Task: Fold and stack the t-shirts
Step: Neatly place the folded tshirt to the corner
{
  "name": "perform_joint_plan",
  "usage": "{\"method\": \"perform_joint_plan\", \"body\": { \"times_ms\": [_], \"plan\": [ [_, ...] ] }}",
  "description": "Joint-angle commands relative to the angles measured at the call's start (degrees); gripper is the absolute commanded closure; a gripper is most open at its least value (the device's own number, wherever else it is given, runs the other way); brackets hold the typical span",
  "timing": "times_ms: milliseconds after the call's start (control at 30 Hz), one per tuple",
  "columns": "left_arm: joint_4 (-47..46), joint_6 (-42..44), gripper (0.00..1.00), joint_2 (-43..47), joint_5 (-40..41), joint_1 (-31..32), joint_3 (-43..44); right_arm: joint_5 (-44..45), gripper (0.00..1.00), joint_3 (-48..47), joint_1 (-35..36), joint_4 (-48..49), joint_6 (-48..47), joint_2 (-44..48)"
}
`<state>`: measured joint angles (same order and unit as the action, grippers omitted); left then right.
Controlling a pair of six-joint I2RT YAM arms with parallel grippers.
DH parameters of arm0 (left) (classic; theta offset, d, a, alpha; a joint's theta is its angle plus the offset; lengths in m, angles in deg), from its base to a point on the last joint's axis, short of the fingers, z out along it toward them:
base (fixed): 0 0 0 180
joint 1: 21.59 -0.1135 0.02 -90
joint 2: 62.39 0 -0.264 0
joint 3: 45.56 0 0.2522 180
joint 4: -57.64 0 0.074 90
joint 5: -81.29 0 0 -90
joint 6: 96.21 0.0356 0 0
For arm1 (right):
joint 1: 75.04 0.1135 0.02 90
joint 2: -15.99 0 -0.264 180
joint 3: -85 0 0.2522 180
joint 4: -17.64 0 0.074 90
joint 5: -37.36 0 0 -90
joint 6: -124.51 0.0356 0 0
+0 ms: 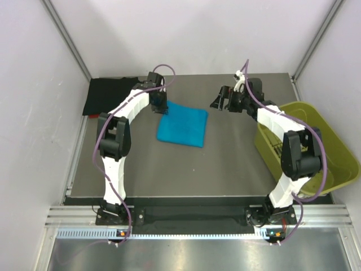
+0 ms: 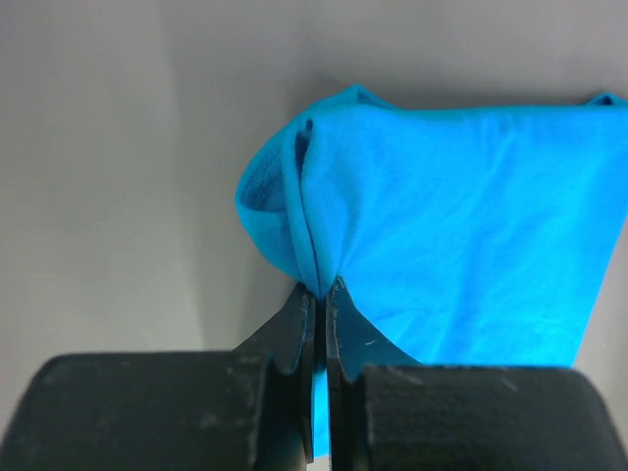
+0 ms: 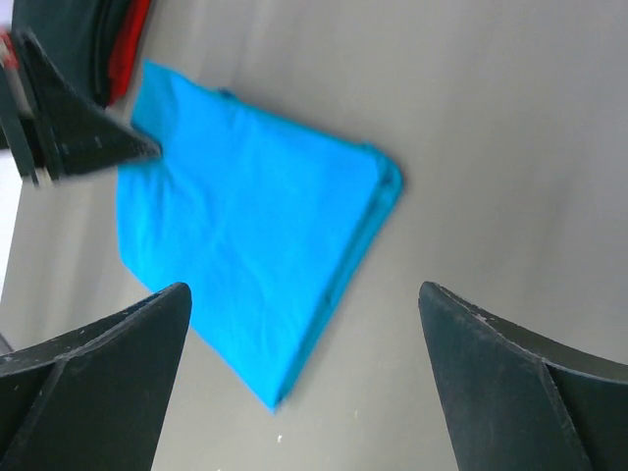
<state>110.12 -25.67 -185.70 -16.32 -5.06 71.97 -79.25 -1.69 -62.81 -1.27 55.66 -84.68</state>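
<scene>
Red t-shirt [image 3: 126,44] shows only a sliver (frame edge cuts it).

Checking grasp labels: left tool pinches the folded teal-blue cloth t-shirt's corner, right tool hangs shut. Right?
No. The right tool is open, spread wide in the right wrist view. The left tool does pinch a corner of the folded teal-blue cloth t-shirt.

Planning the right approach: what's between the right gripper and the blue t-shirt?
Only bare table between the right gripper and the blue t-shirt; top external and right wrist views both show it.
</scene>
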Motion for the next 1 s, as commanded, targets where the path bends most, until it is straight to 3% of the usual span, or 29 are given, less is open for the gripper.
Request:
{"method": "perform_joint_plan", "body": {
  "times_ms": [0, 467, 967],
  "plan": [
    [4.95, 3.90, 1.00, 2.98, 8.57, -0.36, 6.25, -0.28, 0.01, 2.78, -0.72, 3.04, 0.82, 5.64],
    [7.95, 12.86, 1.00, 5.09, 29.13, -2.82, 14.26, -0.37, 0.00, 8.59, -0.71, 3.57, -0.05, 10.92],
    [6.63, 23.85, 1.00, 4.12, 33.01, -7.22, 26.49, -0.37, 0.00, 7.62, -0.63, 3.30, -0.84, 10.40]
  ]
}}
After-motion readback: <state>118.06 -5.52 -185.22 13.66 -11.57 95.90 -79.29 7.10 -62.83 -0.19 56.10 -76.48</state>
